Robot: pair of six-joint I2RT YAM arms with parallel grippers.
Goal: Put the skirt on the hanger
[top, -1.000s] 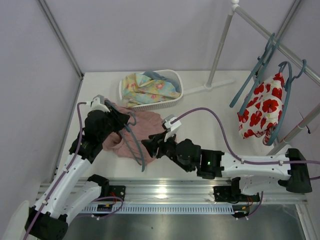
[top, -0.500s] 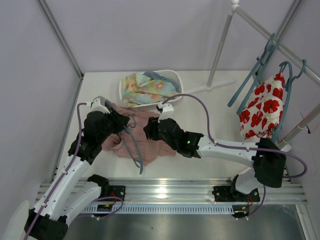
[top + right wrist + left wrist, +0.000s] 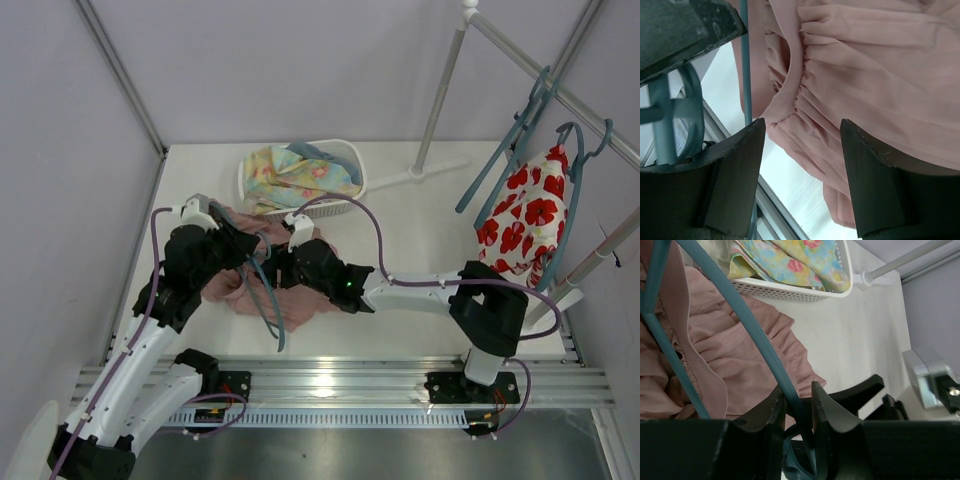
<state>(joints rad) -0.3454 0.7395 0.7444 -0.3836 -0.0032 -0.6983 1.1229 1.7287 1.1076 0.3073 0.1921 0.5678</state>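
Skirt (image 3: 305, 300): lying bunched on the table (image 3: 420, 230), just in front of the basket (image 3: 358, 168), spreading left to right.
Hanger (image 3: 272, 305): held above the skirt, long bar running from the left gripper (image 3: 799, 402) toward the near edge.
Left gripper: clamping the hanger's teal bar.
Right gripper (image 3: 802, 132): hovering spread apart over the gathered waistband, grasping nothing.
In the way: both arms crowding over the skirt's middle.
Basket: holding a yellow-and-blue floral cloth (image 3: 290, 178).
Rack (image 3: 440, 90): standing well apart at right, carrying a red-flowered cloth (image 3: 525, 215).
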